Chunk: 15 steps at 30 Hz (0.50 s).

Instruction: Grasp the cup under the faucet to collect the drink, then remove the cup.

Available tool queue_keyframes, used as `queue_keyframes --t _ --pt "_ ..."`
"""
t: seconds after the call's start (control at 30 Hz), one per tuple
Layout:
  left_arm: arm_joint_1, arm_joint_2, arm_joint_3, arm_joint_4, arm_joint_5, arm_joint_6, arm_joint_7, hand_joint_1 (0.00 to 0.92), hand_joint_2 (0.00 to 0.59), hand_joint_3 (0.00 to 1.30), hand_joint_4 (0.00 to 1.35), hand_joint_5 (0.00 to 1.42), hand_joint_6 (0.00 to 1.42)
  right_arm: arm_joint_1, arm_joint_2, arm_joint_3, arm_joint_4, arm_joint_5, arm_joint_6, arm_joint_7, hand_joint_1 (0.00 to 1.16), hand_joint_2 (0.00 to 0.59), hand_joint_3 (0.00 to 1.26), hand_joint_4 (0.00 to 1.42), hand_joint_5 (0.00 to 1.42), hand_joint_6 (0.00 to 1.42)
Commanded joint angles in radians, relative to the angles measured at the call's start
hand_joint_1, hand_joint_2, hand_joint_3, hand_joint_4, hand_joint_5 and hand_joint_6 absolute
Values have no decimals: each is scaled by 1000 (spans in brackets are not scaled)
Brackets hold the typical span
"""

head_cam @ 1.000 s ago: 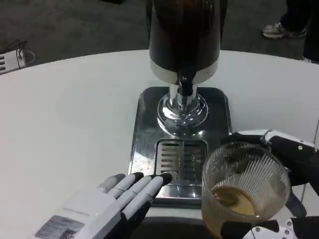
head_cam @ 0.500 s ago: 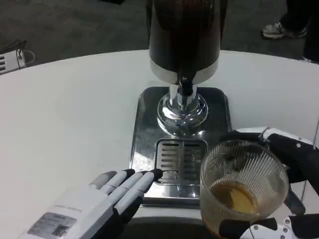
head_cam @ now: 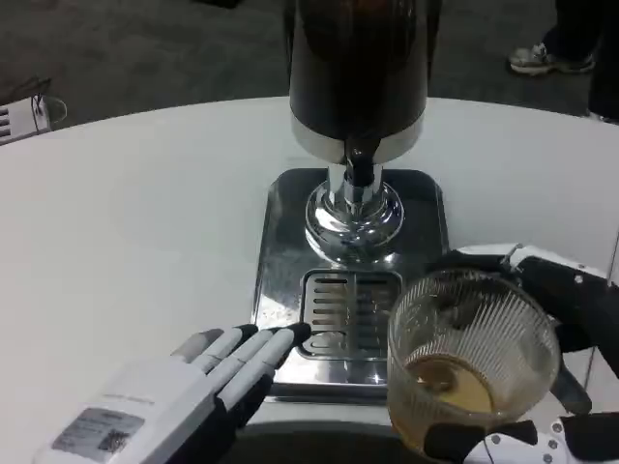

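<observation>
A ribbed clear glass cup point(head_cam: 471, 358) with amber drink in its bottom is at the lower right, to the right of the drip grate point(head_cam: 348, 314). My right hand point(head_cam: 566, 329) grips it, fingers wrapped around its far and near sides. The drink dispenser point(head_cam: 356, 87) stands at the top middle, and its black faucet point(head_cam: 359, 166) hangs over the chrome base point(head_cam: 353, 220). Nothing stands under the faucet. My left hand point(head_cam: 184, 396) is held in the air at the lower left with fingers stretched out, tips at the front left edge of the steel tray point(head_cam: 276, 280), holding nothing.
The round white table point(head_cam: 135, 222) spreads to the left and back. A dark floor lies beyond its far edge, with a person's shoe point(head_cam: 542, 58) at the top right and a small white device point(head_cam: 24, 116) at the far left.
My left hand has moved slightly to the left, away from the drip grate. The cup in my right hand has stayed nearly in place, shifting only a little.
</observation>
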Motion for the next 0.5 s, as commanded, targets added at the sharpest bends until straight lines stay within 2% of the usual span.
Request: queue_keyframes --t 0.03,0.5 --pt "-4 7 -2 10 -2 7 -13 0 68 0 0 0 0 -21 3 -6 -6 9 -20 -11 911 236 1087 1321 1424 1424" --pt "-8 16 8 19 -15 16 -20 0 65 0 0 0 0 -33 4 -5 5 4 -16 -12 910 236 1087 1321 1424 1424"
